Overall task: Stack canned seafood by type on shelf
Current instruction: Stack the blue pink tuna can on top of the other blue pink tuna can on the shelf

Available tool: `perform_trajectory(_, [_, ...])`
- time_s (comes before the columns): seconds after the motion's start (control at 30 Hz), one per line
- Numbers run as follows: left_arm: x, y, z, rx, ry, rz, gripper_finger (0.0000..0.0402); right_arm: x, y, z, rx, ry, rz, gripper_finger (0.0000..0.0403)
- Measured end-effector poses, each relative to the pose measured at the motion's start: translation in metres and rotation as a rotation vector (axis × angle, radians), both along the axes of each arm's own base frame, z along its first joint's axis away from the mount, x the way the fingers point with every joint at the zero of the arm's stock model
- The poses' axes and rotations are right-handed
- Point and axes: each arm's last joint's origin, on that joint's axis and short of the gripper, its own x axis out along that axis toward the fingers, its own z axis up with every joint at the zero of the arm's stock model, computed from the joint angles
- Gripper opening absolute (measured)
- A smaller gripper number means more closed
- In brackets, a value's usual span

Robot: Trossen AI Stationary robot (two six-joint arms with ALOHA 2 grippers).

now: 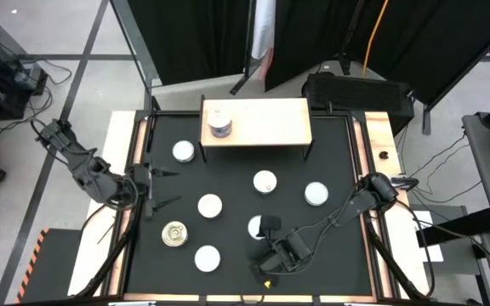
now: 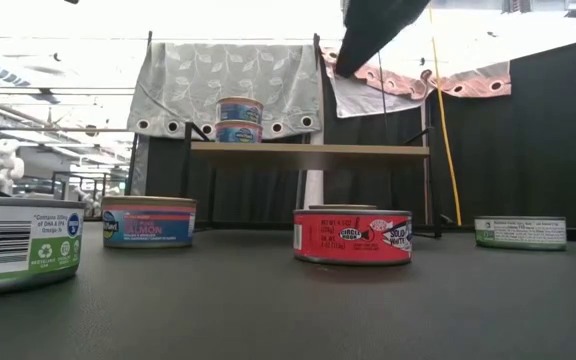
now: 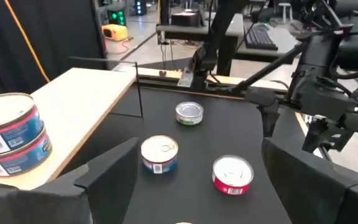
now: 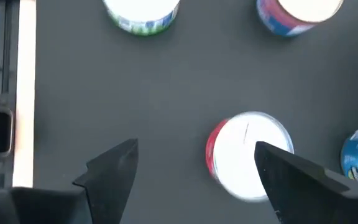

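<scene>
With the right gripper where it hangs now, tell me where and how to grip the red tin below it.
Grip the red tin across its round side wall, coming straight down from above. It lies flat on its base, lid up, and too low for a sideways approach. The right gripper is open above it but offset, so centre it over the lid first. Neighbouring tins stand clear.

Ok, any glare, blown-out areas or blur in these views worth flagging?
Low view: the room behind the shelf is washed out to white, and the nearest can at the edge looks soft. Right wrist view: the red can lid is blown out and smeared. High and left wrist views look evenly lit.
</scene>
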Motion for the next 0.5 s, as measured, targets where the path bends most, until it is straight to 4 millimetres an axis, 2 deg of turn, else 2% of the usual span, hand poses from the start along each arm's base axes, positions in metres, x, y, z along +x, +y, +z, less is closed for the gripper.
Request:
perform_trajectory(0.13, [0.005,-0.005,-0.004,-0.018,0.021,0.002,0.0336,0.003,0.002,-0.007,0.007,-0.046,0.003,0.0315])
perform_trajectory(0.27, [0.006,-0.003,-0.009,-0.103,0.021,0.12,0.0336,0.005,0.004,-0.008,0.021,-0.076,0.011,0.0315])
perform_trajectory(0.5, [0.002,0.017,-0.029,-0.148,0.156,0.319,0.0315,0.002,0.002,-0.004,0.022,-0.062,0.015,0.0315])
